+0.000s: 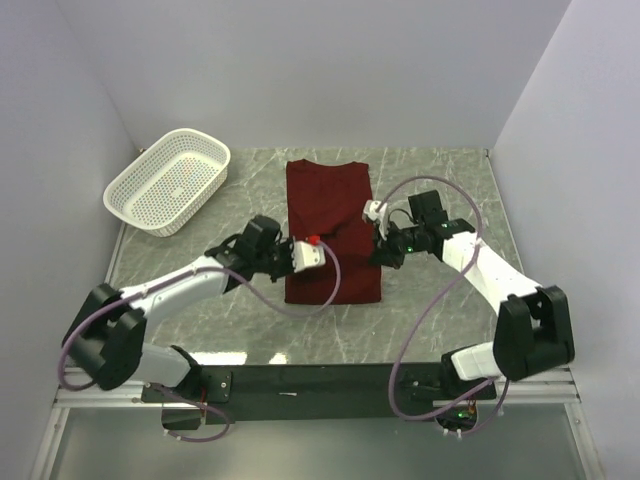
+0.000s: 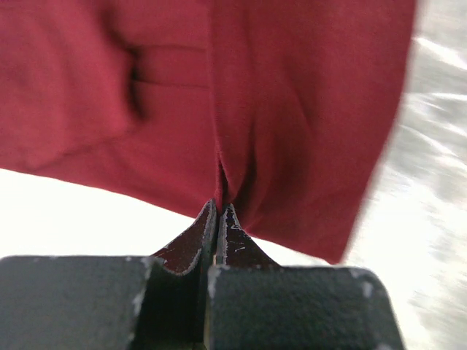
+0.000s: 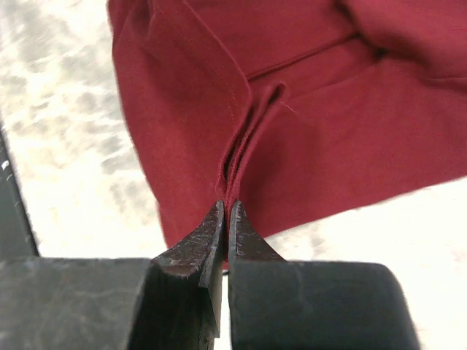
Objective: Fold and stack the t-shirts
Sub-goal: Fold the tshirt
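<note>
The right gripper (image 3: 225,213) pinches the maroon t-shirt's (image 3: 314,138) folded edge (layers bunched).

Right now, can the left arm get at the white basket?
Probably yes: nothing stands between it and the white basket, but the left gripper is shut on the maroon t-shirt, so it should let go first.

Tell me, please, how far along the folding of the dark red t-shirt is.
Done: the t-shirt already lies as a long rectangle, sleeves apparently tucked in. In hand: the left gripper and right gripper are each shut on a pinch of cloth at its opposite side edges. Left: the crosswise fold, then stacking; no finished compact fold shows yet.
</note>
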`<move>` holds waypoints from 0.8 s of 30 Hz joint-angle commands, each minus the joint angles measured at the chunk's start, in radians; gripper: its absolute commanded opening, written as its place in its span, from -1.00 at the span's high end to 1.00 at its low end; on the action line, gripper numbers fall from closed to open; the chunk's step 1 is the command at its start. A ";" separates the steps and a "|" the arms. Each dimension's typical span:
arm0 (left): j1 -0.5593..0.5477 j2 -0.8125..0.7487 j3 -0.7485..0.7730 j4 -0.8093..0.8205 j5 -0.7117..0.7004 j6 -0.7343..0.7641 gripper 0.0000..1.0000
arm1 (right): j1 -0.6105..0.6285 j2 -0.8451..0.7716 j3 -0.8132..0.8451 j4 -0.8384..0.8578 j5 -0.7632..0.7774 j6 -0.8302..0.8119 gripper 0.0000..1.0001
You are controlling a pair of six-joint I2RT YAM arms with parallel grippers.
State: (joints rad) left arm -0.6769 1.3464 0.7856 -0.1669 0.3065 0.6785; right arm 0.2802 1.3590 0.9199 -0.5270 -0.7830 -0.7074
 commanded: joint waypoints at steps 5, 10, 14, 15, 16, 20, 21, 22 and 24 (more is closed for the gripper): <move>0.065 0.200 0.253 0.014 0.037 0.110 0.99 | -0.012 0.156 0.181 0.113 0.093 0.144 1.00; 0.109 0.264 0.337 -0.002 0.016 0.138 0.99 | -0.016 0.244 0.275 0.133 0.143 0.186 1.00; 0.135 0.312 0.388 -0.017 -0.007 0.142 0.99 | -0.024 0.304 0.339 0.142 0.180 0.224 1.00; 0.145 0.319 0.395 -0.017 -0.009 0.144 0.99 | -0.027 0.322 0.349 0.143 0.185 0.229 1.00; 0.148 0.329 0.408 -0.019 -0.013 0.150 0.99 | -0.027 0.331 0.371 0.144 0.194 0.232 1.00; 0.168 0.378 0.438 -0.028 -0.023 0.156 0.99 | -0.030 0.382 0.415 0.145 0.217 0.253 1.00; 0.174 0.385 0.445 -0.032 -0.026 0.158 0.99 | -0.030 0.390 0.428 0.147 0.220 0.256 1.00; 0.175 0.396 0.460 -0.036 -0.026 0.162 0.99 | -0.030 0.399 0.436 0.144 0.220 0.256 1.00; 0.183 0.418 0.471 -0.033 -0.023 0.159 0.99 | -0.030 0.416 0.450 0.145 0.220 0.263 1.00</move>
State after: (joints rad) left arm -0.5053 1.7454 1.2060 -0.1986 0.2844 0.8120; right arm 0.2565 1.7588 1.3170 -0.4053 -0.5789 -0.4702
